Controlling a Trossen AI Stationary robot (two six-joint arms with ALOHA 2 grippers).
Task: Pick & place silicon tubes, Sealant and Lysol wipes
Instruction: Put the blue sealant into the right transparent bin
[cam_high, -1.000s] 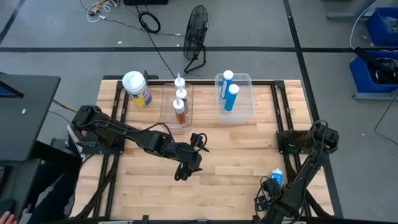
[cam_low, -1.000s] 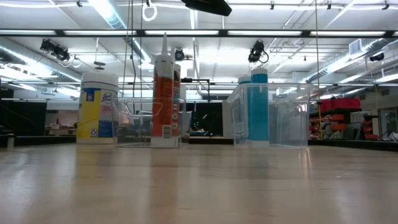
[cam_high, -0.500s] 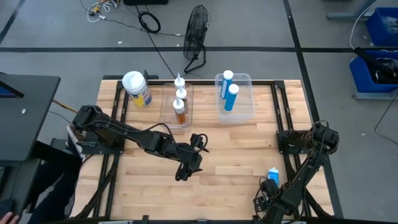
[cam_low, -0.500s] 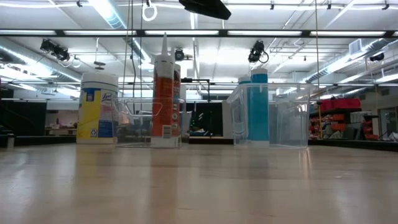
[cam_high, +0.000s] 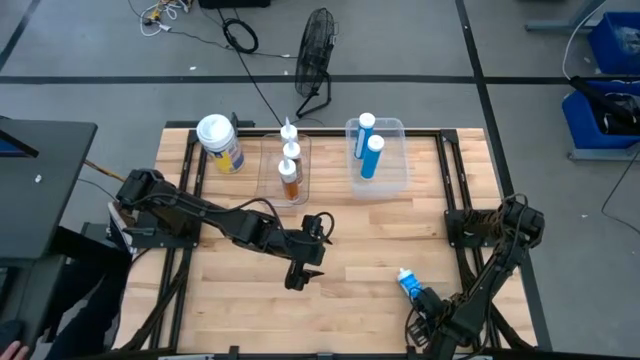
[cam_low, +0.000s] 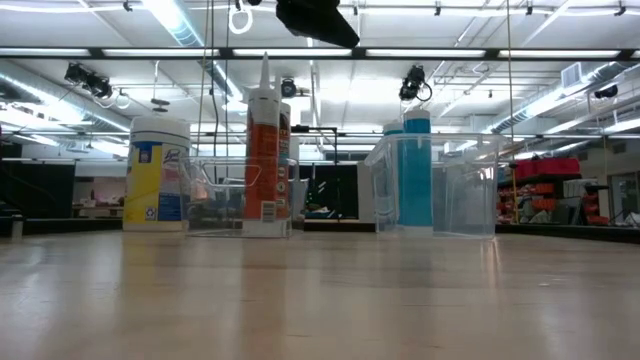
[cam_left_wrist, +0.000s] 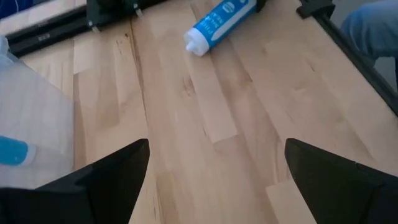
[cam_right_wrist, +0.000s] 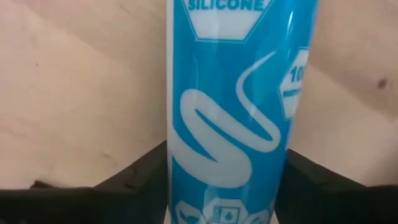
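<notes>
Right wrist view showed the silicone tube (cam_right_wrist: 230, 106) between the right gripper's (cam_right_wrist: 227, 186) jaws, which hugged its sides; whether they truly gripped it I could not tell. In the high view it lay on the worktop (cam_high: 360, 250) near the front right, nozzle toward the middle. If lifted loosely, the round tube could slip or roll away. The left gripper (cam_high: 300, 268) hovered mid-worktop, jaws open. The high view showed the Lysol wipes (cam_high: 219, 142) at the back left and 2 tubes in the clear bin (cam_high: 392, 172).
</notes>
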